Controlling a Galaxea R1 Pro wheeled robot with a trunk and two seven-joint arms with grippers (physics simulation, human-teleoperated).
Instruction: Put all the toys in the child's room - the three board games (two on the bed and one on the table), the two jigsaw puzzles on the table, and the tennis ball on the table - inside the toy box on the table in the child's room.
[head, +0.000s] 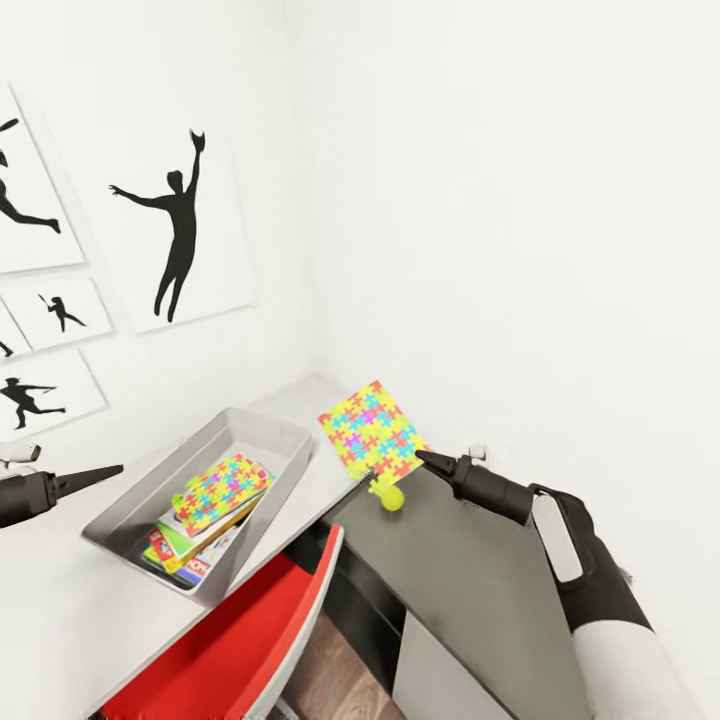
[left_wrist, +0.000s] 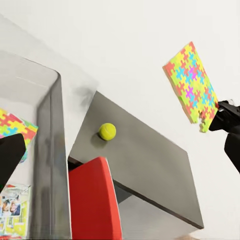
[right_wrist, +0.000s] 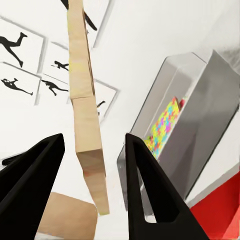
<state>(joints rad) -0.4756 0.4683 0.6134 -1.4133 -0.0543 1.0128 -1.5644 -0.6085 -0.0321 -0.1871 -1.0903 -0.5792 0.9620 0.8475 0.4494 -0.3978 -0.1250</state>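
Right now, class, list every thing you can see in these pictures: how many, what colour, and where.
Light grey shallow toy box: one, on the pale table top, left of the dark section.
Jigsaw puzzle sheets, multicoloured: two; one in the toy box, one lifted at the right gripper's tip.
Printed board games: stacked in the box under the puzzle; count unclear.
Yellow-green tennis ball: one, on the dark grey table section.
Table: one, pale top with a dark grey lower part.
Red chair: one, in front of the table.
Silhouette pictures: several, black on white, on the wall.
Left gripper: black, left of the toy box.
Right gripper: black, on the lifted puzzle.
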